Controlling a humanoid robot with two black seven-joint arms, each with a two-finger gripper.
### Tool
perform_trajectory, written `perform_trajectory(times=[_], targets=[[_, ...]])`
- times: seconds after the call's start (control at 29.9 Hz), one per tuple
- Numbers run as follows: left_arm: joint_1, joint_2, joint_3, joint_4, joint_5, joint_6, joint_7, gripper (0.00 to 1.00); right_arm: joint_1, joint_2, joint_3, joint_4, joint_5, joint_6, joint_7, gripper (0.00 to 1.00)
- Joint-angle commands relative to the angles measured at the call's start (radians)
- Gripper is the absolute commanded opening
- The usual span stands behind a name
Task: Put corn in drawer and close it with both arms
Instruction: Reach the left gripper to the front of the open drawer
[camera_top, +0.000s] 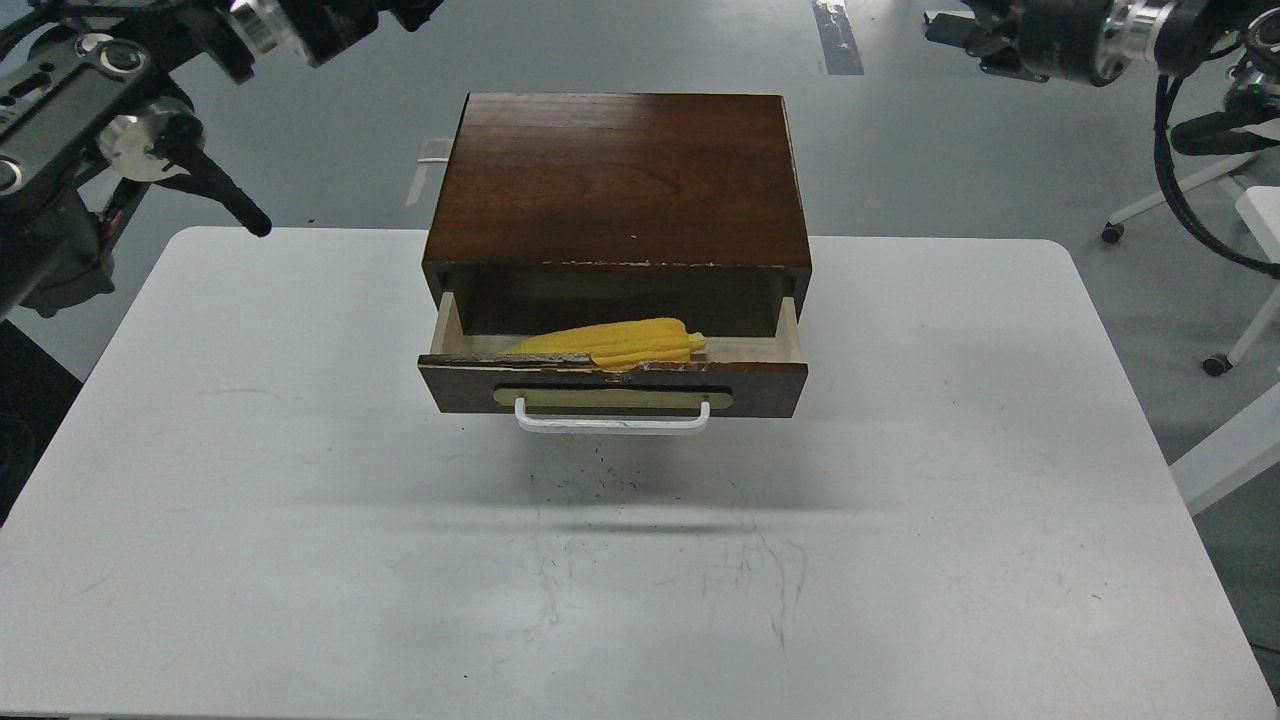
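One yellow corn (610, 343) lies inside the open drawer (612, 385) of a dark wooden cabinet (618, 180), which stands on a scuffed white surface (300, 500) over grey floor (950, 150). Both arms hang high and well apart from it; whether the left end effector (415, 12) or right end effector (950, 30) is apart or together, I cannot tell.

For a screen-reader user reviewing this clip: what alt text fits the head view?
A yellow corn lies inside the open drawer of a dark wooden cabinet on a white table. Both black arms are raised at the top corners, touching nothing.
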Motion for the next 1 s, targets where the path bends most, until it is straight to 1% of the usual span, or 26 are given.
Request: perform_trajectory(times=[0.0, 0.03, 0.13, 0.17, 0.27, 0.33, 0.5, 0.6, 0.67, 0.7, 0.74, 0.8, 0.97], targets=[[0.007, 0.007, 0.003, -0.141, 0.204, 0.0, -0.016, 0.0, -0.055, 0.0, 0.029, -0.113, 0.188, 0.015, 0.003, 1.0], [0.013, 0.013, 0.004, -0.202, 0.269, 0.0, -0.028, 0.0, -0.082, 0.002, 0.052, -0.162, 0.269, 0.015, 0.003, 1.0], [0.023, 0.029, 0.035, -0.334, 0.392, 0.0, -0.03, 0.0, -0.163, 0.014, 0.124, -0.261, 0.477, 0.015, 0.002, 1.0], [0.023, 0.042, 0.049, -0.378, 0.434, 0.0, -0.03, 0.0, -0.194, 0.014, 0.155, -0.278, 0.551, 0.015, 0.0, 1.0], [0.023, 0.052, 0.086, -0.437, 0.486, 0.0, -0.03, 0.0, -0.248, 0.014, 0.201, -0.287, 0.644, 0.015, 0.002, 1.0], [0.021, 0.061, 0.157, -0.495, 0.563, 0.0, -0.03, 0.0, -0.333, 0.017, 0.273, -0.288, 0.731, 0.015, 0.002, 1.0], [0.024, 0.055, 0.236, -0.535, 0.675, 0.0, -0.032, 0.0, -0.469, 0.077, 0.426, -0.288, 0.791, 0.015, 0.002, 1.0], [0.024, 0.046, 0.297, -0.58, 0.776, 0.0, -0.032, 0.0, -0.538, 0.1, 0.511, -0.293, 0.793, 0.015, 0.002, 1.0], [0.024, 0.046, 0.326, -0.607, 0.83, 0.0, -0.032, 0.0, -0.549, 0.106, 0.526, -0.298, 0.793, 0.015, 0.002, 1.0], [0.024, 0.046, 0.363, -0.635, 0.88, 0.0, -0.03, 0.0, -0.553, 0.107, 0.528, -0.301, 0.793, 0.015, 0.003, 1.0], [0.023, 0.044, 0.383, -0.64, 0.908, 0.0, -0.03, 0.0, -0.555, 0.107, 0.529, -0.305, 0.793, 0.015, 0.003, 1.0], [0.023, 0.043, 0.454, -0.64, 1.052, 0.0, -0.032, 0.0, -0.555, 0.107, 0.532, -0.324, 0.793, 0.015, 0.003, 1.0], [0.023, 0.049, 0.518, -0.64, 1.18, 0.0, -0.03, 0.0, -0.552, 0.107, 0.548, -0.325, 0.793, 0.015, 0.002, 1.0]])
